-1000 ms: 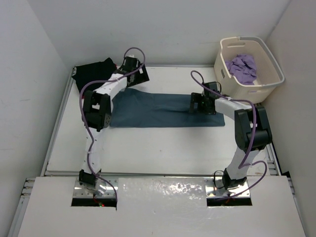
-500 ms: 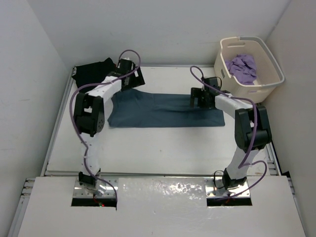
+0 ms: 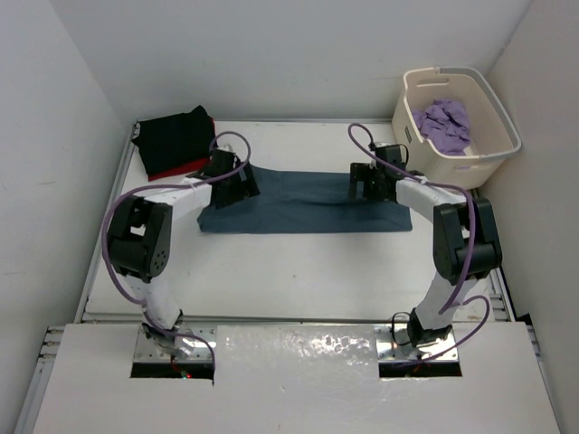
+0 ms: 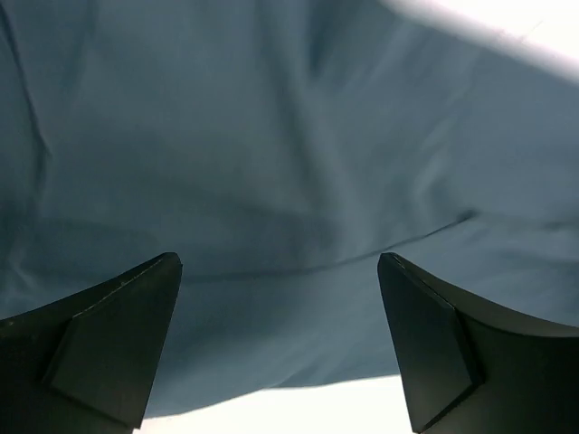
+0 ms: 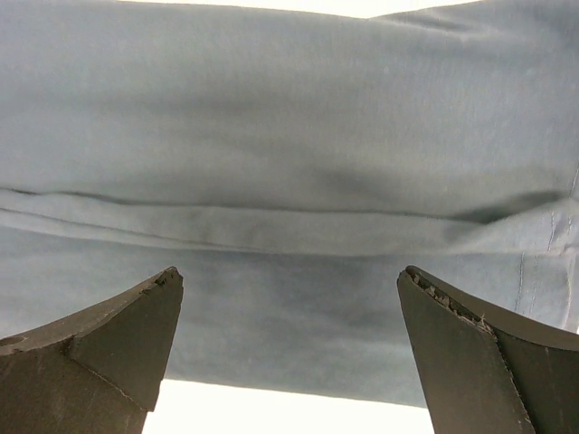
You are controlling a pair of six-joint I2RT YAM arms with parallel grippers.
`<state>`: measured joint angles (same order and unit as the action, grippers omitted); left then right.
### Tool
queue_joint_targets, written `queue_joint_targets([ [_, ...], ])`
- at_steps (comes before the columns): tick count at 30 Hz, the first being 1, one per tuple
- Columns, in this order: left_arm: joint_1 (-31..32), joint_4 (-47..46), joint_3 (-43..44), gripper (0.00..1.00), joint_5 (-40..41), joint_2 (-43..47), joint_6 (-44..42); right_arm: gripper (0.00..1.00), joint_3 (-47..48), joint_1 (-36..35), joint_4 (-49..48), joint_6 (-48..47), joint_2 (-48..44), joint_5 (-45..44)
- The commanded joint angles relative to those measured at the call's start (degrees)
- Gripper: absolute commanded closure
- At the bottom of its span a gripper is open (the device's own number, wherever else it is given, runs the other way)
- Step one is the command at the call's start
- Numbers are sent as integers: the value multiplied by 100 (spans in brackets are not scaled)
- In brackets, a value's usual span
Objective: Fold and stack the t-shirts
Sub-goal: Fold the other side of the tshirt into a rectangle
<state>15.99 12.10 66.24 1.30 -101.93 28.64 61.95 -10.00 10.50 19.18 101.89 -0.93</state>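
Note:
A slate blue-grey t-shirt (image 3: 303, 201) lies folded into a long strip across the middle of the table. My left gripper (image 3: 235, 188) hangs open over the strip's left end, and blue cloth (image 4: 271, 163) fills its wrist view between the spread fingers (image 4: 109, 334). Over the right end my right gripper (image 3: 364, 185) is also open, with the cloth (image 5: 289, 181) below it and nothing held. A black t-shirt (image 3: 176, 136) rests folded on a red one (image 3: 181, 169) at the back left. In the tub sits a lavender t-shirt (image 3: 447, 122), crumpled.
The cream plastic tub (image 3: 452, 167) stands at the back right corner. White walls close in the table at the back and both sides. Bare white tabletop (image 3: 289, 271) lies between the shirt and the arm bases.
My left gripper has swung from the table's back left, near the black shirt, down over the blue shirt's left end. The right gripper has shifted slightly toward the back.

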Motion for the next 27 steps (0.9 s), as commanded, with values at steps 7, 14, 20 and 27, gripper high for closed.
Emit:
queue_joint_targets([
  [7, 106, -577, -208, 12, -490, -441, 335, 1, -139, -81, -452, 156, 112, 392],
  [14, 106, -419, -427, 13, -359, -486, 335, 1, 9, -143, -541, 104, 366, 392],
  [20, 97, -322, -550, 13, -166, -389, 361, 1, 351, -143, -848, 227, 780, 164],
  [27, 80, -199, -594, 13, 72, -319, 335, 1, 1423, -134, -464, 332, 1421, -828],
])
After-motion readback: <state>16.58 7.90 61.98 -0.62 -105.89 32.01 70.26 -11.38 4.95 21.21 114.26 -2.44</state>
